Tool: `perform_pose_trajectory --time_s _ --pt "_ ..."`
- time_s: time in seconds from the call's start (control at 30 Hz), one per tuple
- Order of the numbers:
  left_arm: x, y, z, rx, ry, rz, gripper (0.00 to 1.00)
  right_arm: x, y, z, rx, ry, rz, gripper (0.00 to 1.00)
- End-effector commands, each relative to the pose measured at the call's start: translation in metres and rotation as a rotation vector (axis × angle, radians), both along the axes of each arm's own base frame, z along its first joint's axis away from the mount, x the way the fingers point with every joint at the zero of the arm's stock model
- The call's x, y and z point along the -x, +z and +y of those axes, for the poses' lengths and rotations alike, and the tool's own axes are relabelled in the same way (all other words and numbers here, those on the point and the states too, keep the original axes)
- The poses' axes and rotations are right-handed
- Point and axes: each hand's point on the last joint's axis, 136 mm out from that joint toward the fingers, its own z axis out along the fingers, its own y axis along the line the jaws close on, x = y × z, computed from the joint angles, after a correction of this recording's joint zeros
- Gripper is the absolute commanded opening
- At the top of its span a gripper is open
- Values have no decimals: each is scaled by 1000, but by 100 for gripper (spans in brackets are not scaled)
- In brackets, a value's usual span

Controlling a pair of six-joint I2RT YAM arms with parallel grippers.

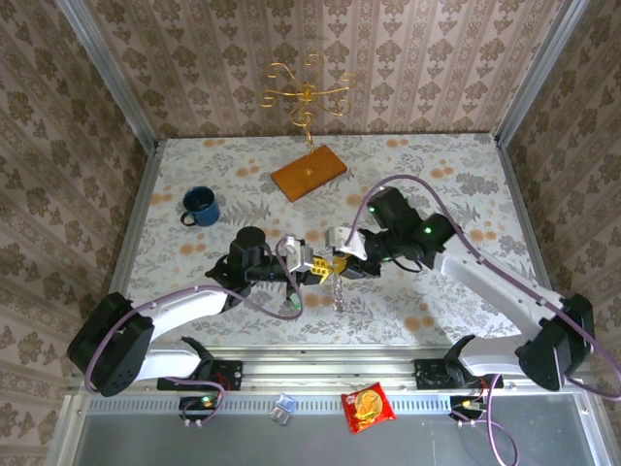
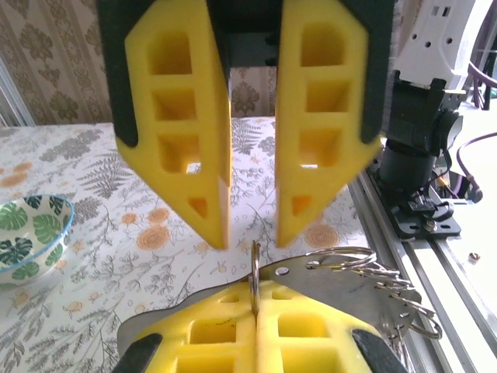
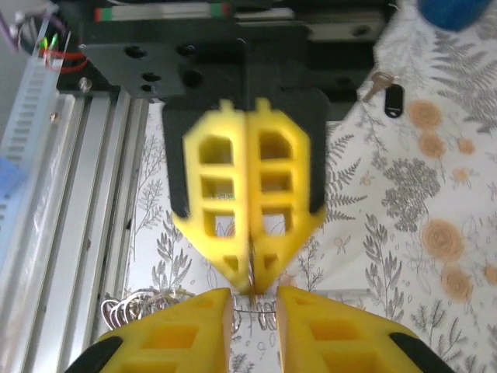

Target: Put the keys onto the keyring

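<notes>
Yellow fingers on the left gripper (image 2: pixel 255 305) are pressed flat together, clamped on the keyring (image 2: pixel 255 272). The thin ring stands edge-on, sticking up out of the seam between the two pads. A bunch of wire loops (image 2: pixel 365 264) hangs off it to the right of the fingers, close to the table's near rail.

Right gripper (image 2: pixel 252 233) faces the left one tip to tip, just above the ring. Its jaws are apart with a clear gap, nothing between them, not touching the ring. The right wrist cam agrees: right gripper (image 3: pixel 255 301) is parted at the bottom of the view, and left gripper (image 3: pixel 250 278) is closed right in front of it, with ring wire showing at its tips.

Overhead, both arms meet mid-table, left gripper (image 1: pixel 312 264) against right gripper (image 1: pixel 340 264). The loops trail from that point toward the near edge.

Black-headed key (image 3: pixel 390 99) lies flat on the floral table (image 3: pixel 435 233), loose, well apart from both grippers, on the side toward the blue mug (image 1: pixel 199 206). Can't tell where the green-headed one is.

Other items:
- Leaf-pattern bowl (image 2: pixel 31 233) is on the table, left in the left wrist cam.
- Wooden block (image 1: pixel 309 173) carries a gold wire stand (image 1: pixel 306 95) at the far side.
- Snack packet (image 1: pixel 367 406) is on the ledge in front of the arm bases.
</notes>
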Motion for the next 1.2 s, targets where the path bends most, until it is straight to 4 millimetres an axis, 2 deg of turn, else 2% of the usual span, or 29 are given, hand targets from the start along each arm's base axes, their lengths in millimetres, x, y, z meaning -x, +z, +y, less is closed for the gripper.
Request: perform_pose_trajectory --time_s 0.0,0.3,0.53,0.67,0.77,1.0,1.17 --pt "5 22 2 87 -18 -60 0 2 28 7 -198 -18 -18 26" --pt "8 27 1 138 -38 -57 0 4 15 9 -241 -53 31 27" --pt "8 29 0 153 -47 -51 0 0 13 16 -241 -38 46 24" --pt "8 28 0 152 -47 -48 0 1 14 22 -250 -17 60 15" --pt "5 29 0 153 -31 -47 1 2 13 23 -239 -6 69 0" --pt "-2 23 3 118 13 -32 14 5 8 15 -159 9 55 0" --pt "-3 20 2 91 14 -31 15 8 0 10 -79 27 73 0"
